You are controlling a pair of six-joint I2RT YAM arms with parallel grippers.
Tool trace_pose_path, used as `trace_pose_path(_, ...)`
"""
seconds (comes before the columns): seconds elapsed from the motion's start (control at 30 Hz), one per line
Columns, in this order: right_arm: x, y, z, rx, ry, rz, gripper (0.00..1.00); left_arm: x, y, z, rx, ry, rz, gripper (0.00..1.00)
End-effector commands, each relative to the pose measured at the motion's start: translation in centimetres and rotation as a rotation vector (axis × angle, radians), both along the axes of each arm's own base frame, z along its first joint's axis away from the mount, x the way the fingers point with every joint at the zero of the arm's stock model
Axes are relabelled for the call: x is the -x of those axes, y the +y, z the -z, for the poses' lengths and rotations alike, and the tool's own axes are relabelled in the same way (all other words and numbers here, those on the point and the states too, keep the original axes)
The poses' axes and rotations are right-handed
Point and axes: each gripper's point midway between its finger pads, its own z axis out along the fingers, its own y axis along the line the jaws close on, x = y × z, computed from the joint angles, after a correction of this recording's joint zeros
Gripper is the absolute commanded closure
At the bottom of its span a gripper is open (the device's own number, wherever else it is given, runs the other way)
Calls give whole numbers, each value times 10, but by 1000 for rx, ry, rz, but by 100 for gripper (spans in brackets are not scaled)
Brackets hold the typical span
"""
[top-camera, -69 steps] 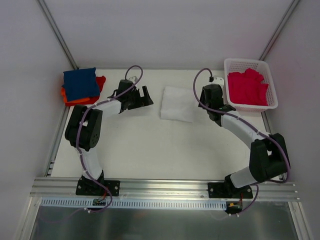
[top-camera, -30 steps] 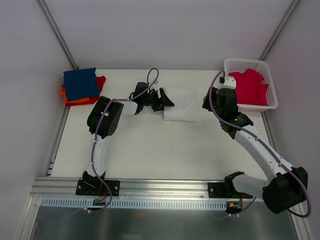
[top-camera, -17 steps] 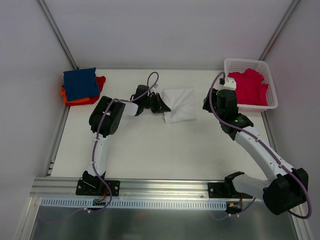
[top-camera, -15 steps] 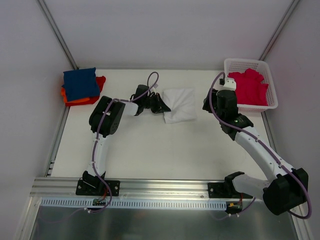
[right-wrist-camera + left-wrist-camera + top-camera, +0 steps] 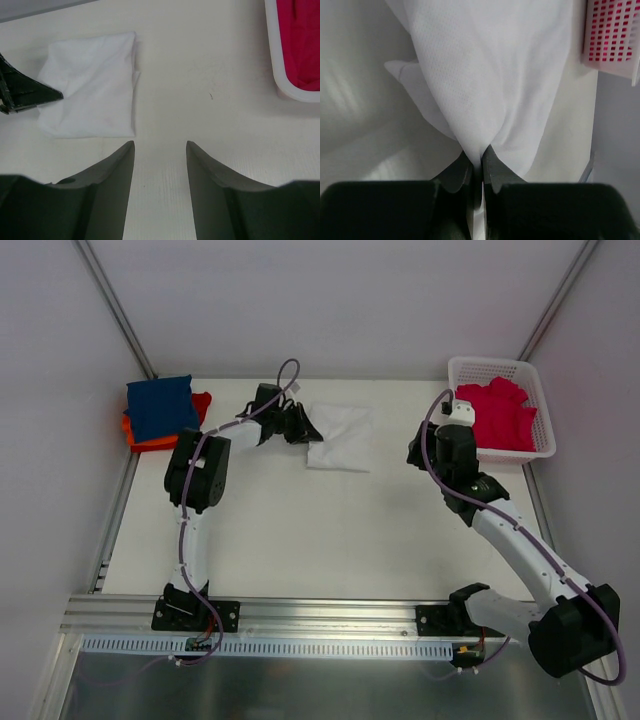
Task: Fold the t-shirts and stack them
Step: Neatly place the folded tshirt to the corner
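Jaws of the left gripper (image 5: 476,171) are pressed together on a pinch of the white t-shirt (image 5: 490,75), and the cloth puckers into a ridge where they bite. Those of the right gripper (image 5: 160,146) stand wide apart with nothing between them, over bare worktop (image 5: 215,125).

Only the left wrist view shows that pinch. From above, the left gripper (image 5: 306,429) is just a dark shape touching the left edge of the white t-shirt (image 5: 342,438), which lies folded at the upper middle of the worktop (image 5: 330,530). The right wrist view shows the shirt (image 5: 90,105) as a rough rectangle in its upper left, with the dark left fingers (image 5: 30,94) at its left edge.

Only the top view shows the navy t-shirt (image 5: 160,407), lying on the orange-red t-shirt (image 5: 202,402) at the upper left by the wall. The left arm's forearm stretches between that stack and the white shirt. At the upper right, the crimson-pink t-shirt (image 5: 495,418) fills the white basket (image 5: 490,361), just beside the right arm's wrist.

Bare worktop spans the middle and lower part of the top view, bounded by walls at the sides.
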Motion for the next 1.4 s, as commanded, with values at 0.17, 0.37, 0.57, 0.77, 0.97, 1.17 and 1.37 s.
trace_pose_path(0.17, 3, 2, -16, -40, -58, -5, 51, -50, 58, -89, -52, -193, -70, 100)
trace_pose_path(0.37, 6, 0, -16, -42, -64, -4, 51, -71, 92, -114, -93, -250, -103, 100)
trace_pose_path(0.57, 7, 0, -13, -39, -61, -7, 51, -85, 127, -135, -129, -303, -141, 100)
trace_pose_path(0.77, 7, 0, -11, -49, -60, -9, 51, -98, 172, -166, -164, -360, -199, 100)
trace_pose_path(0.97, 8, 0, -6, -57, -58, -13, 51, -103, 213, -195, -221, -426, -254, 100)
trace_pose_path(1.17, 9, -1, -1, -69, -54, -17, 51, -110, 250, -223, -258, -483, -303, 100)
trace_pose_path(1.37, 11, 0, 6, -82, -43, -27, 51, -116, 285, -251, -311, -541, -350, 100)
